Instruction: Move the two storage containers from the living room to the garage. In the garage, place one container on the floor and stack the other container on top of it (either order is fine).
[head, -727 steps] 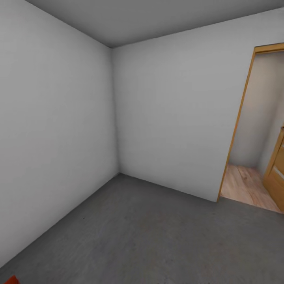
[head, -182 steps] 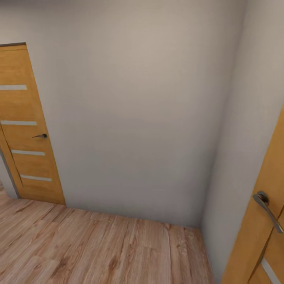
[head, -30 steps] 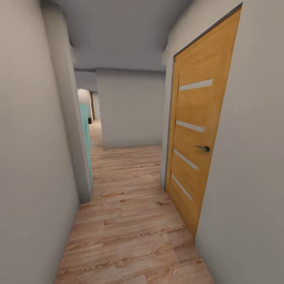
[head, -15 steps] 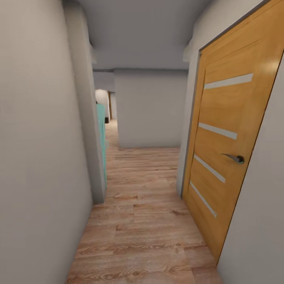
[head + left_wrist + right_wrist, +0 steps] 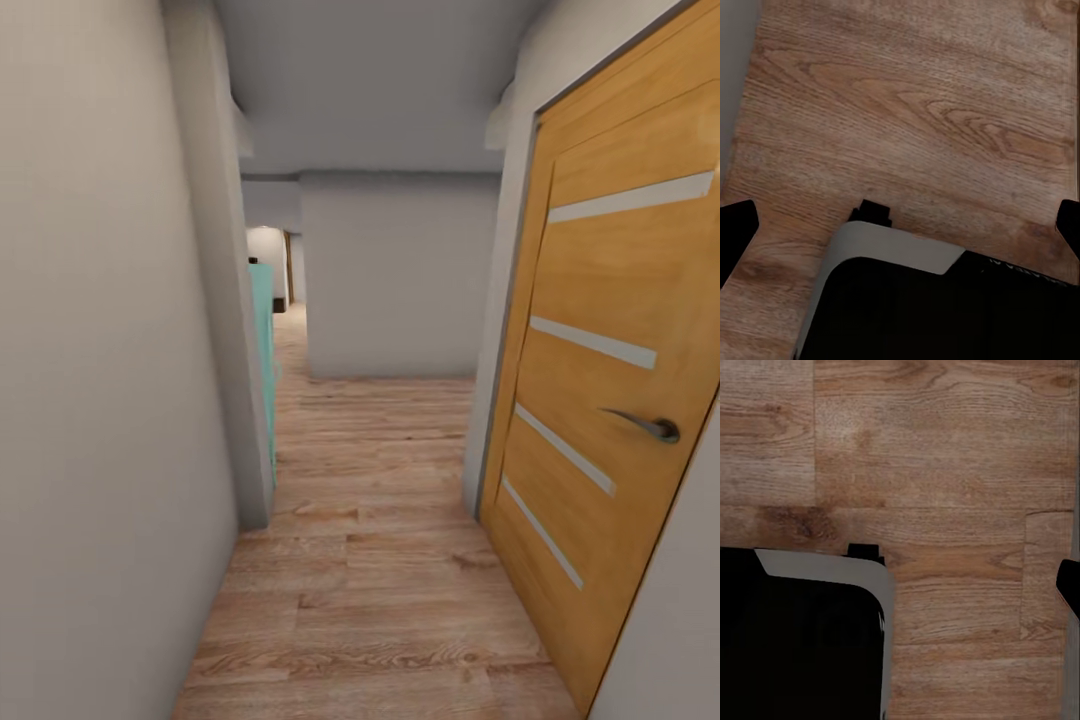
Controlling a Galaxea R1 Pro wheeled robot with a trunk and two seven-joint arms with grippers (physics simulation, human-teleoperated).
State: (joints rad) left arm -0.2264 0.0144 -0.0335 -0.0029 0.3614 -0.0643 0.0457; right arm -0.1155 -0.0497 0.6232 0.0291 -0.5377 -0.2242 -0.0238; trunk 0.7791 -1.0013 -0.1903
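The two storage containers, the living room and the garage are out of view; I am in a narrow hallway with a light wood plank floor (image 5: 380,560). In the left wrist view my left gripper (image 5: 900,225) is open, its dark fingertips (image 5: 736,225) at the picture's two edges, with floor planks and part of my base between them. In the right wrist view my right gripper (image 5: 900,585) also looks open and holds nothing; one dark fingertip (image 5: 1069,585) shows at the edge.
A closed orange wooden door (image 5: 620,380) with a metal handle (image 5: 650,427) lines the right side. A wall corner (image 5: 235,400) and a teal panel (image 5: 264,350) stand at the left. A white wall (image 5: 400,280) faces me ahead, with a passage (image 5: 288,320) left of it. My dark base (image 5: 930,307) shows below both grippers.
The view has advanced along the hallway: the door at the right looms larger and nearer, the left corner is closer. Much earlier the view showed the grey-floored garage, then the hallway.
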